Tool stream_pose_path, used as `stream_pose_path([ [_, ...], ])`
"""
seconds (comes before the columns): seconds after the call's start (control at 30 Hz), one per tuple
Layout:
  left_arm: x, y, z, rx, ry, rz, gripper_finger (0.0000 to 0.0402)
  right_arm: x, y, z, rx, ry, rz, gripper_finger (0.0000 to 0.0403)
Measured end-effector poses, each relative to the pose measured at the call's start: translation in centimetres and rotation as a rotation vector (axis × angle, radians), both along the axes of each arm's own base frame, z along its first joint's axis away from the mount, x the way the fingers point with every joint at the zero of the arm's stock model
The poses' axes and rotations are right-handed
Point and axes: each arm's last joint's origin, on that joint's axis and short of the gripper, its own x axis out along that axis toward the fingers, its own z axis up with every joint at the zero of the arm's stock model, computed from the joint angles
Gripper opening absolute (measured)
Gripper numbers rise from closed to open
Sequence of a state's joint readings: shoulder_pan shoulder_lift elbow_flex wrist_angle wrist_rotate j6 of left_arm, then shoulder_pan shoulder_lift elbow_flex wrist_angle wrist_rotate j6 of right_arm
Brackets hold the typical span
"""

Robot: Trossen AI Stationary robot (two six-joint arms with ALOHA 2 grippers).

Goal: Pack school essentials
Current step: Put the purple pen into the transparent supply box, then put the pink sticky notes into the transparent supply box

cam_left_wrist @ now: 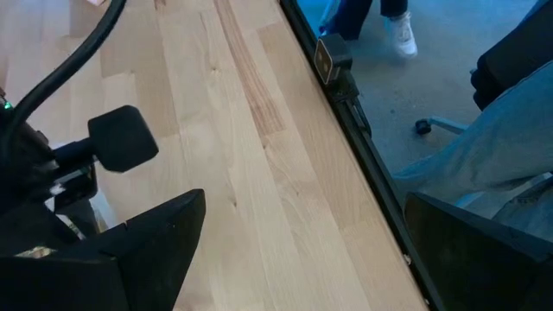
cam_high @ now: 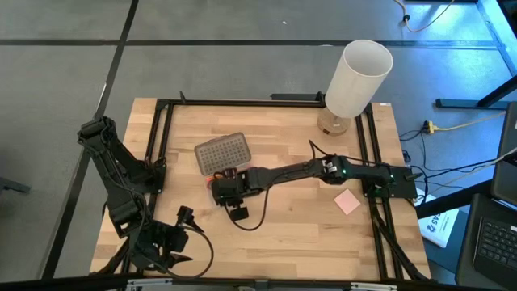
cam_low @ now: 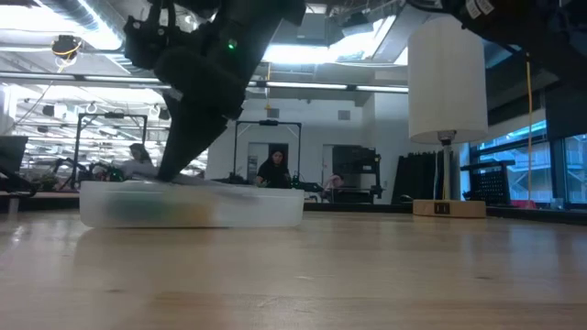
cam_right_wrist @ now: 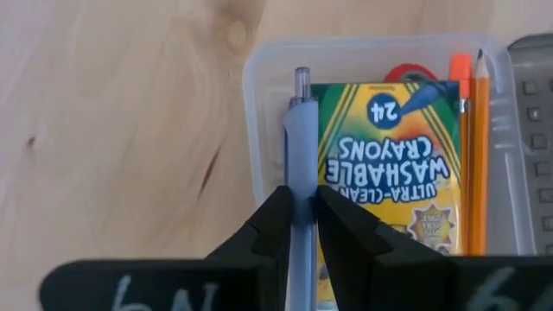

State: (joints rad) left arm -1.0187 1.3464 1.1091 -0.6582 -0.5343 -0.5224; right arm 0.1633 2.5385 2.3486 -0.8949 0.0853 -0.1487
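I have the right gripper (cam_right_wrist: 298, 216) down over the clear case (cam_right_wrist: 259, 112), its two fingers clamped on the grey pen (cam_right_wrist: 301, 155). The pen lies along the inside of the case wall, just beside the crayon box (cam_right_wrist: 384, 164), which sits flat in the case. On the other side of the crayon box I can see the two orange pencils (cam_right_wrist: 473, 155) lying side by side, and a bit of the red scissors handle (cam_right_wrist: 406, 72) peeks out past the box's end. From above, the right arm reaches across the table (cam_high: 275, 242) to the case, and the dimpled grey lid (cam_high: 221, 153) shows tilted just beside the gripper, touching the case. The pink pad (cam_high: 347, 202) lies flat on the wood, well apart from the case, near the base of the right arm. The white cylinder (cam_high: 359, 77) stands upright at the far edge of the table, well away from the case. The left gripper (cam_left_wrist: 302, 259) waits near the front corner of the table, far from the case, with its fingers spread wide apart and nothing between them.
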Motion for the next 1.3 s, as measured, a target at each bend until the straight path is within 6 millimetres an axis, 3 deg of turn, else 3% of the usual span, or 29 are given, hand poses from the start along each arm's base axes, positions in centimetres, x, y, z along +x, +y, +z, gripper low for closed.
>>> stream_pose_path([
  [0.23,0.0,0.0,0.0,-0.001,0.000,0.001,0.0389,-0.1,-0.5,-0.1,0.096,0.031,-0.006,0.0061],
  [0.67,0.0,0.0,0.0,-0.002,0.000,0.001,0.0389,0.0,-0.6,-0.1,0.099,0.028,-0.033,0.0091],
  [0.9,0.0,0.0,0.0,-0.002,0.000,0.001,0.0389,-0.3,-0.5,0.0,0.112,0.053,-0.031,0.0087],
  [1.07,0.1,0.0,0.0,-0.002,0.000,0.004,0.0389,-1.6,-0.1,2.6,0.116,0.073,-0.041,0.0073],
  [1.3,0.2,0.2,0.0,0.002,-0.003,0.012,0.0389,-5.1,2.1,7.0,0.056,0.141,-0.136,0.0067],
])
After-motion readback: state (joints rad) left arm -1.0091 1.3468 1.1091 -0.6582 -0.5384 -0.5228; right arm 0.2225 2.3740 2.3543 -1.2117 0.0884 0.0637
